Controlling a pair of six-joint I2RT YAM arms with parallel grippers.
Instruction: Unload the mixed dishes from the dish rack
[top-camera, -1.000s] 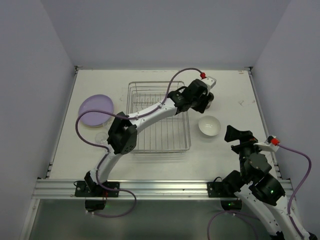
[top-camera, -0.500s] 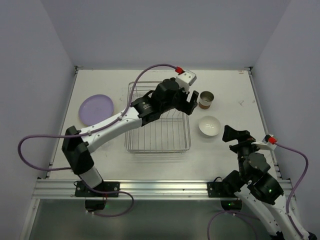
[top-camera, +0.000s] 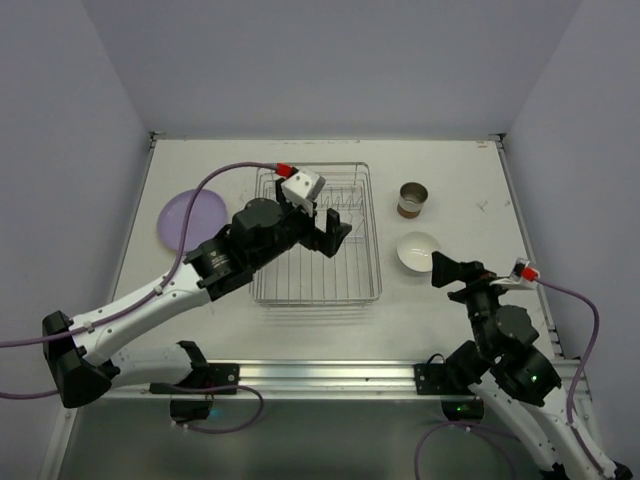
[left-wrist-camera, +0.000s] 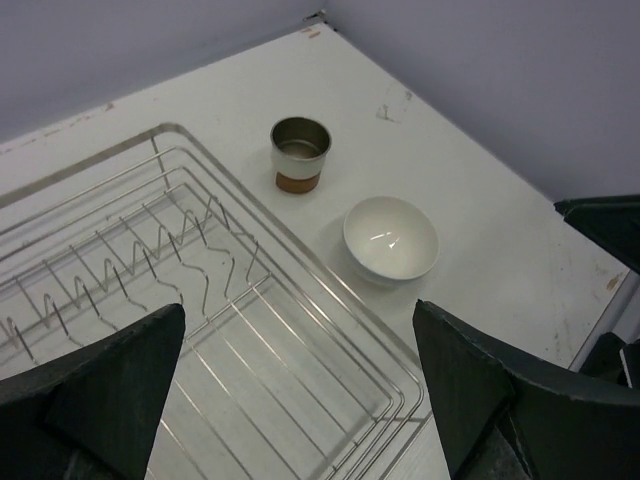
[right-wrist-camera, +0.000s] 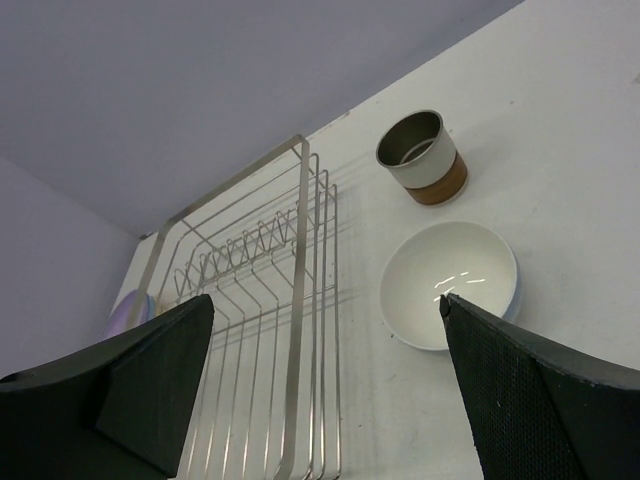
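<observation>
Left gripper (top-camera: 337, 227): hovering wide open, empty, over silver wire dish rack (top-camera: 318, 275).
Rack long axis: running far-to-near edge.
Right gripper (top-camera: 447, 271): gaping empty, nearer white ceramic bowl (top-camera: 418, 251).

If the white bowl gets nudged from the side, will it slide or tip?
The white bowl sits upright, wide and low, so it would probably slide rather than tip. Its glossy curved wall looks slippery; gripping the rim seems safer. Likely stiff and chippable.
</observation>
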